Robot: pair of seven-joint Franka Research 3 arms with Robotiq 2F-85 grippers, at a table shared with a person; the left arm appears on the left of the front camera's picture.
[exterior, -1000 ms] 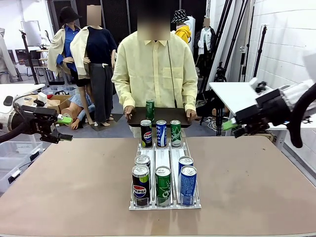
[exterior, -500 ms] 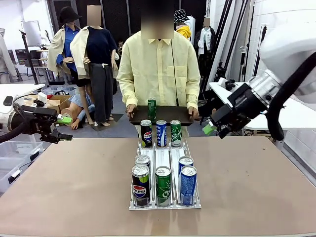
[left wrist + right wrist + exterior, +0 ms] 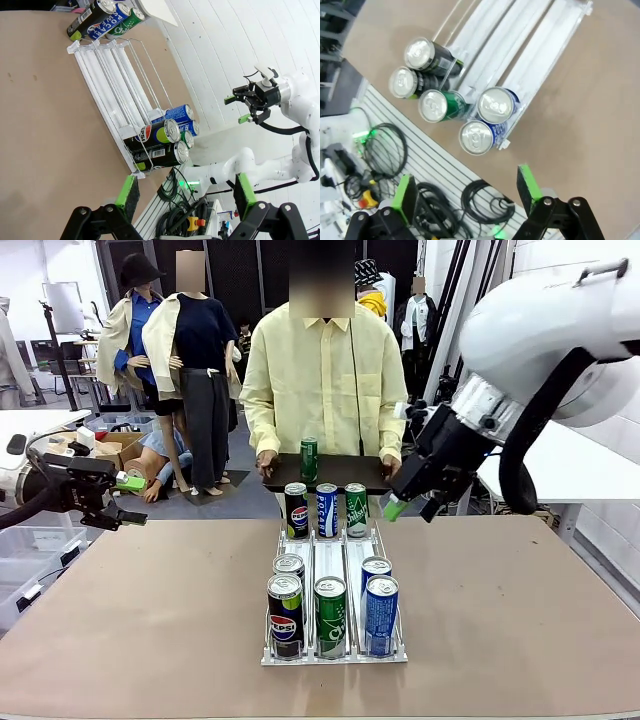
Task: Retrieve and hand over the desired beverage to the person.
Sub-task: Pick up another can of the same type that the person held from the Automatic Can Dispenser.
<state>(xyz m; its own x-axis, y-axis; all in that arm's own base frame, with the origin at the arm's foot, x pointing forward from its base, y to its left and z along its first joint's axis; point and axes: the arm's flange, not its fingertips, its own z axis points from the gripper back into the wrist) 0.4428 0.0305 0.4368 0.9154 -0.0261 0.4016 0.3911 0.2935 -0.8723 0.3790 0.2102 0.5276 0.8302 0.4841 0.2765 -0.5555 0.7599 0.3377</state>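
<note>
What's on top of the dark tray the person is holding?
One green can stands upright on the tray, left of its middle. The patch of tray right behind that can is covered.

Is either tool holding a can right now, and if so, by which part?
Nothing is held. The left tool and the right tool both stand open and empty, clear of the cans in the rack.

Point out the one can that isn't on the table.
The green can on the dark tray the person holds; all the others sit in the white rack or just behind it on the table.
</note>
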